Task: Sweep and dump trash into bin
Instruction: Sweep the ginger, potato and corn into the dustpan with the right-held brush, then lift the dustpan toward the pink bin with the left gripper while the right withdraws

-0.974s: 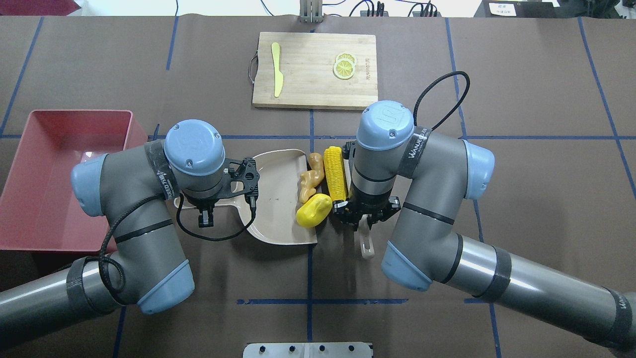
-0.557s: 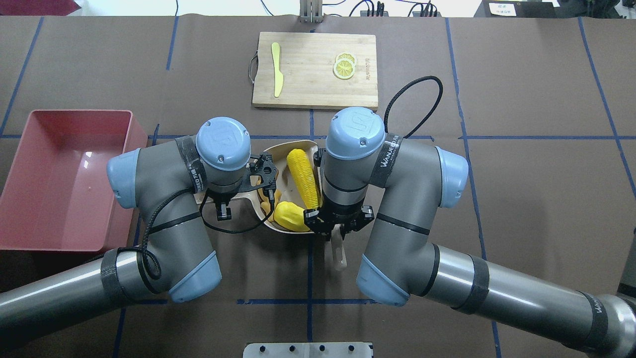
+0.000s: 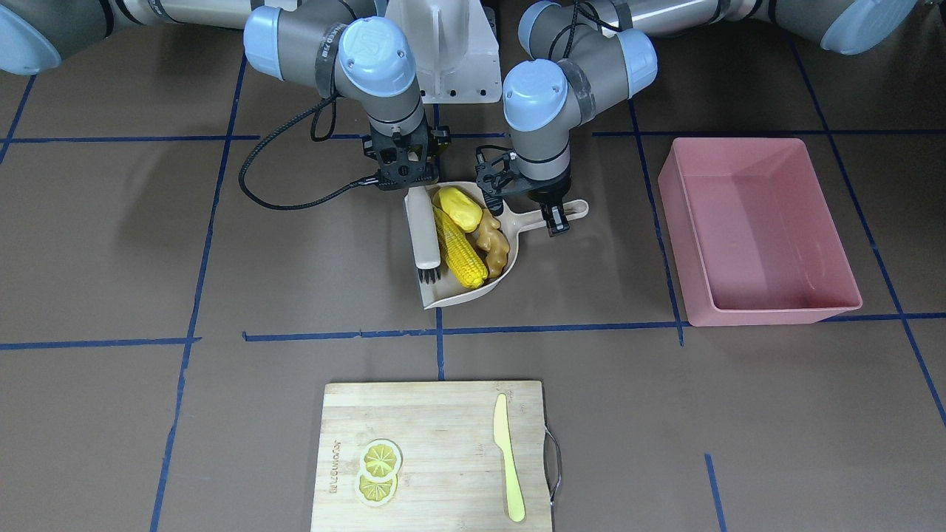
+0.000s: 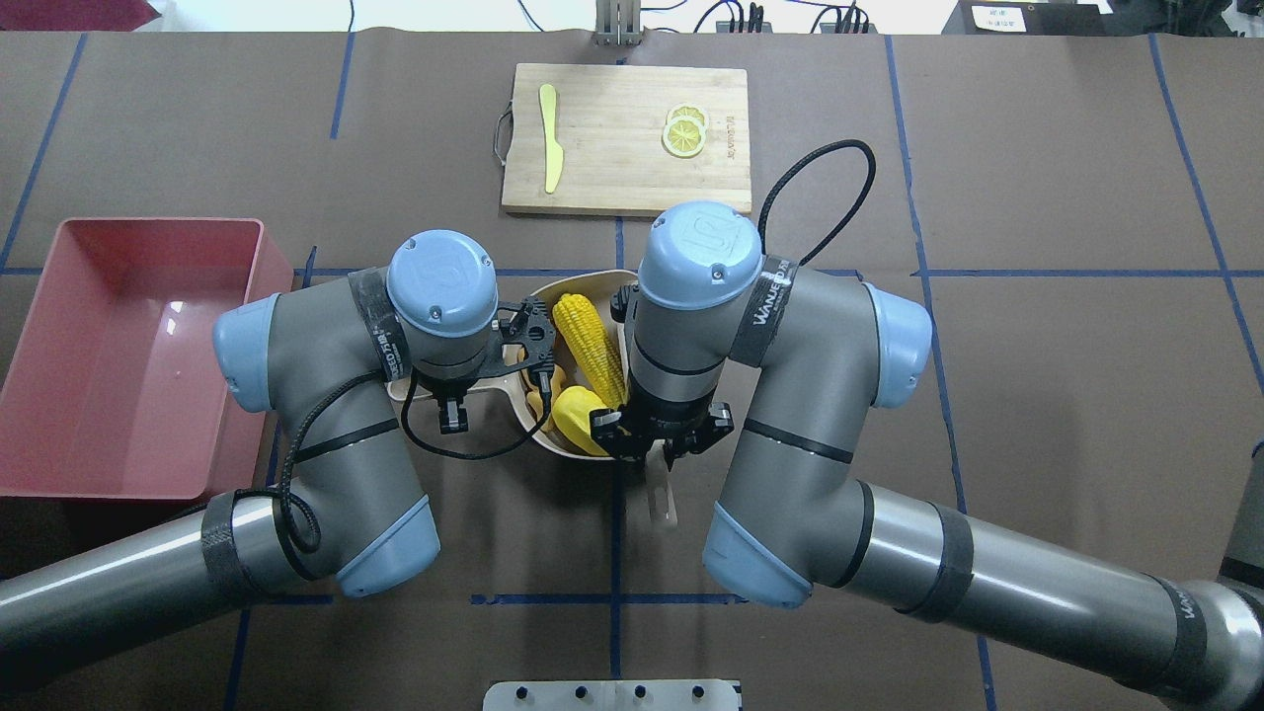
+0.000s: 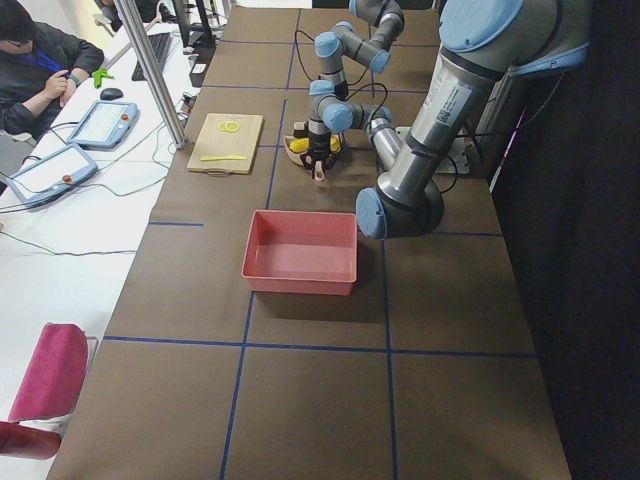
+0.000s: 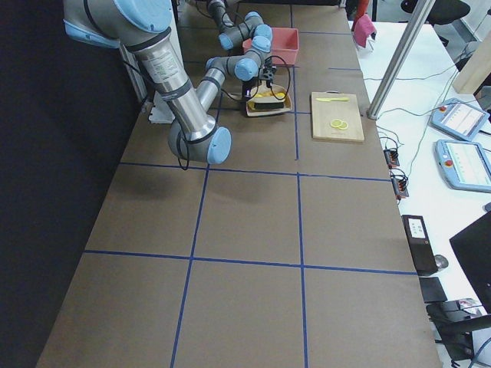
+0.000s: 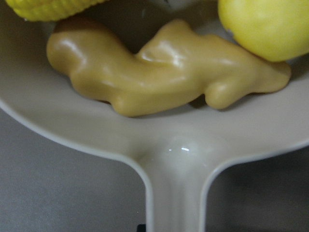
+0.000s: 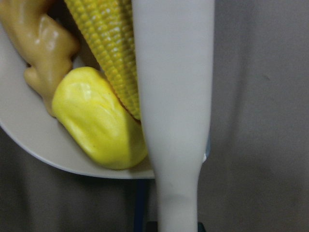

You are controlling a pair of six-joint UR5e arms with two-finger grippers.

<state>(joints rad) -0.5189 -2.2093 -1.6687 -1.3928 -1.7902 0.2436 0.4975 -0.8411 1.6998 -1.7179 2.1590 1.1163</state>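
The corn cob [image 3: 460, 251], the yellow potato-like lump [image 3: 458, 207] and the tan ginger root [image 3: 494, 247] lie together in the beige dustpan [image 3: 510, 277]. My left gripper [image 3: 554, 222] is shut on the dustpan's handle [image 7: 176, 193] and holds the pan flat on the table. My right gripper [image 3: 405, 181] is shut on a beige brush [image 3: 426, 236], which lies along the pan's open edge against the corn [image 8: 111, 48]. The pink bin [image 3: 783, 314] stands empty on my left side, apart from the pan, and also shows in the overhead view [image 4: 128, 395].
A wooden cutting board [image 4: 612, 178] with lemon slices [image 4: 684, 131] and a pale knife [image 4: 550, 138] lies across the table beyond the pan. Both arms crowd the table's middle. A seated person [image 5: 40, 60] and tablets are at the far side.
My right gripper swept the brush to my left and pushed the three toy foods into the dustpan. My left arm moved the pan to the right to meet them.
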